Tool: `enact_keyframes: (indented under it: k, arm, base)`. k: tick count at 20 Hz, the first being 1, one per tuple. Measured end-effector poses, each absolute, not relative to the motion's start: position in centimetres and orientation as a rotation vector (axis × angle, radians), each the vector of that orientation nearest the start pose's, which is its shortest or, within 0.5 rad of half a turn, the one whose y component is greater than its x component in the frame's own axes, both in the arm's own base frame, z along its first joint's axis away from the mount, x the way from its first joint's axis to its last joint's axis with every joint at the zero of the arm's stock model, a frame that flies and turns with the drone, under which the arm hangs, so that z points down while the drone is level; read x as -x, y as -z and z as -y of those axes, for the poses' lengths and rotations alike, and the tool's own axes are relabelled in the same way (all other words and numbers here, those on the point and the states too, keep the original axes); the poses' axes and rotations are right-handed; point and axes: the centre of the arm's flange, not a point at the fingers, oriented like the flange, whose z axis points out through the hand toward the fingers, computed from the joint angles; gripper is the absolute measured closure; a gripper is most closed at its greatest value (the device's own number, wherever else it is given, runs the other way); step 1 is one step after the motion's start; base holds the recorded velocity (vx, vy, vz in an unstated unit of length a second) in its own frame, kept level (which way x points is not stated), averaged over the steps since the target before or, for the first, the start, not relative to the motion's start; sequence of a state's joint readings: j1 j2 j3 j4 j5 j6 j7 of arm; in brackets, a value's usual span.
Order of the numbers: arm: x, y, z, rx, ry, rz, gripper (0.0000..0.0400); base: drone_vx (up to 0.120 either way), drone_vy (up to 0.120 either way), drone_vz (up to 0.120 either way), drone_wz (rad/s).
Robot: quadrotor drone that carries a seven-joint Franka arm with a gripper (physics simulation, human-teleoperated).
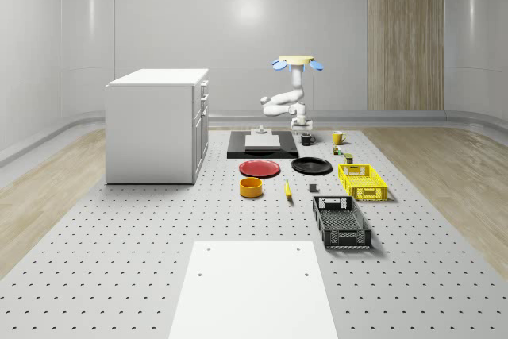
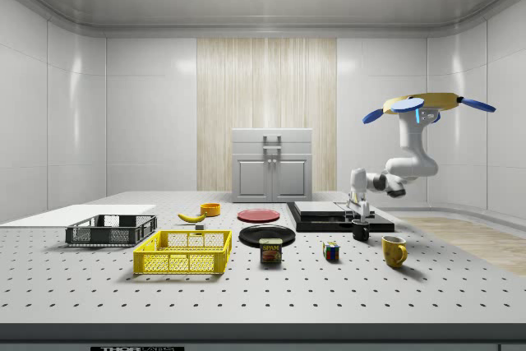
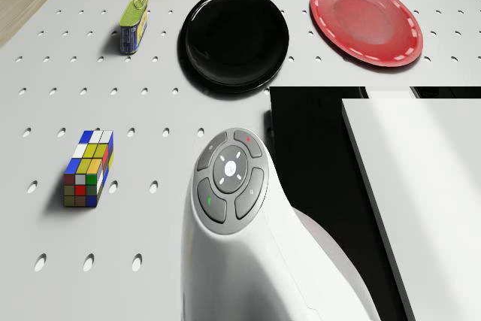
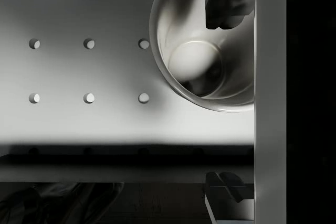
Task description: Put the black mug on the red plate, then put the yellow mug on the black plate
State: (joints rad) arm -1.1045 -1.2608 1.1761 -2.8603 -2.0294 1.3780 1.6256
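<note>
The black plate (image 3: 234,40) and red plate (image 3: 366,20) looked glossy, the black mug (image 4: 202,51) shiny-glazed inside; the table (image 3: 150,155) was matt grey, perforated; the arm (image 3: 255,246) smooth white plastic.

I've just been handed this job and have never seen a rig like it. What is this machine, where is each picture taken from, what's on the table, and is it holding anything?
It is a flying drone that carries a white arm ending in a two-finger gripper. One picture looks down on the whole scene, one is taken from its side, one from the drone's body and one from the wrist.

The drone hovers above the far end of the perforated table. The gripper hangs just over the black mug. The wrist view looks straight down into that mug, with the fingers spread and one over its mouth. Nothing is held yet.

Also on the table are the yellow mug, the red plate and the black plate.
</note>
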Motion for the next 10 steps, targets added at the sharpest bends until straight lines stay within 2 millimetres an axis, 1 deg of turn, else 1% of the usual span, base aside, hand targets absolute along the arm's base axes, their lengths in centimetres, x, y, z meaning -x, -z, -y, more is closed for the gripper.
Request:
enact_keyframes:
  k: [10]
  arm:
    - [-30.68,-53.60,0.81,0.000,-0.785,0.002,0.0000]
  base:
    - [0.000,0.000,0.000,0.000]
